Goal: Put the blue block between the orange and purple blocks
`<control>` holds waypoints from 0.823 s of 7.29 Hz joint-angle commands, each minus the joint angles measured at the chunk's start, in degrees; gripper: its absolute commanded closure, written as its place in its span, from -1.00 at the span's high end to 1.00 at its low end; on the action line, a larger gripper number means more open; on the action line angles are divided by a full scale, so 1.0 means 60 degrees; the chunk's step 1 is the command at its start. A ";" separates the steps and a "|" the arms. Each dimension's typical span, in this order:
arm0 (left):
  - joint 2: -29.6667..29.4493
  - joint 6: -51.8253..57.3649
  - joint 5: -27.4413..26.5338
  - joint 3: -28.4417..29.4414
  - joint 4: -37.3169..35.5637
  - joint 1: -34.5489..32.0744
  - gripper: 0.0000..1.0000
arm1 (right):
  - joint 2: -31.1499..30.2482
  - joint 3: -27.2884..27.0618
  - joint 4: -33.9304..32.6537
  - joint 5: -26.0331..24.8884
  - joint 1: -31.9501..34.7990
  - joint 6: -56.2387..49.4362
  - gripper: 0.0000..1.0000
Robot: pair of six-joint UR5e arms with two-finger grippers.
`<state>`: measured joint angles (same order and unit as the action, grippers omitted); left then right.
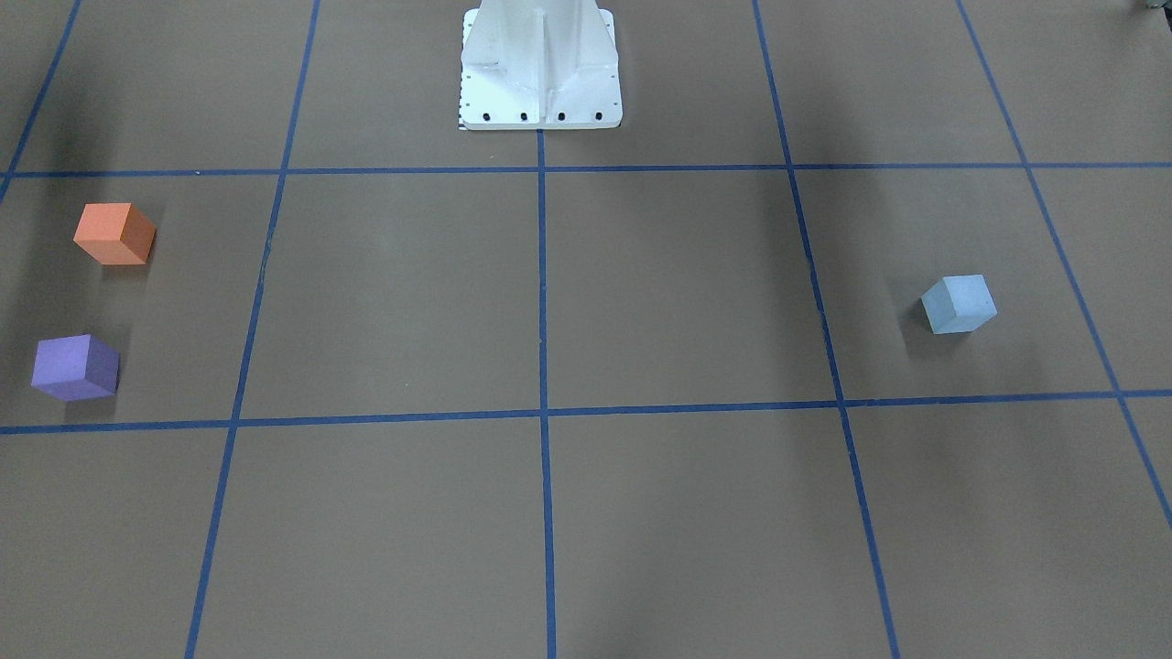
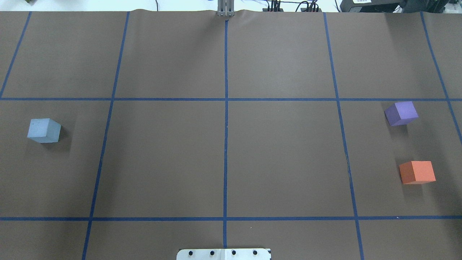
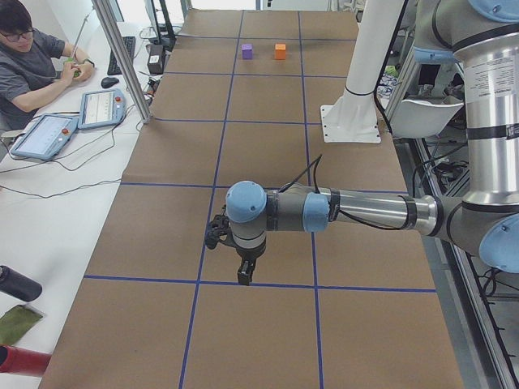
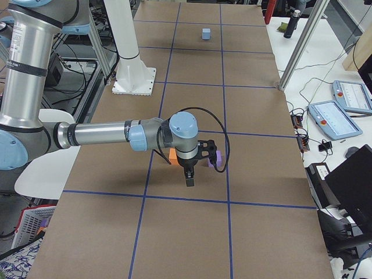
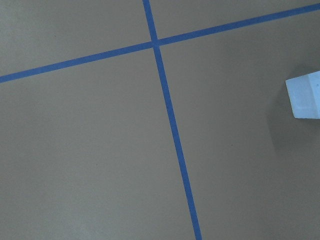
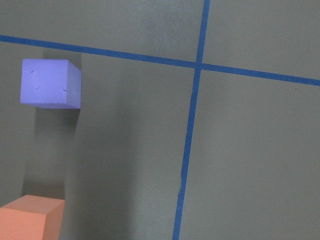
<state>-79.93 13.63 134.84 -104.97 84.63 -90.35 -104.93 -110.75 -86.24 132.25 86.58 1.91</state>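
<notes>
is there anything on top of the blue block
Nothing: the blue block has a bare top face in the overhead view, standing alone on the brown table. Its underside is covered.

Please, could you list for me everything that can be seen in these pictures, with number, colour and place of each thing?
blue block: one, pale blue, on the table's side at the robot's left.
purple block: one, purple, on the side at the robot's right, farther from the robot.
orange block: one, orange, same side, nearer the robot, apart from the purple one.
table: one, brown cover.
tape lines: several, blue, a grid on the cover.
base plate: one, white, at the robot's edge.
person: one, seated at the white side bench.
control tablets: two, beside the person.
left arm, right arm: silver and blue.
left pincer, right pincer: black, pointing down; the left one is open, whether the right one is open or shut cannot be told.
</notes>
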 commanded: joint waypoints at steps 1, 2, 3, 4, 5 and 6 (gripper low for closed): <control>-0.0051 -0.0001 -0.0003 -0.0038 0.0001 0.0014 1.00 | 0.0013 0.0001 0.0004 0.0018 -0.0001 0.0004 1.00; -0.0081 0.0013 -0.0003 -0.0067 0.0016 0.0014 1.00 | 0.0014 0.0016 0.0004 0.0018 -0.0001 0.0019 1.00; -0.0110 -0.0001 -0.0046 -0.0358 0.0016 0.0014 1.00 | 0.0043 0.0001 0.0004 0.0033 -0.0016 0.0033 1.00; -0.0255 -0.0103 -0.0018 -0.0535 0.0030 0.0014 1.00 | 0.0072 0.0016 0.0018 0.0076 -0.0059 0.0207 1.00; -0.0503 -0.0118 -0.0047 -0.0362 0.0030 0.0058 1.00 | 0.0087 0.0016 0.0221 0.0077 -0.0176 0.0528 1.00; -0.1057 -0.0133 -0.0047 0.0045 0.0030 0.0145 1.00 | 0.0087 0.0016 0.0383 0.0077 -0.0293 0.0734 1.00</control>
<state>-83.19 12.99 134.60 -106.71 84.80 -89.96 -104.47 -110.66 -85.09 132.68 85.61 4.64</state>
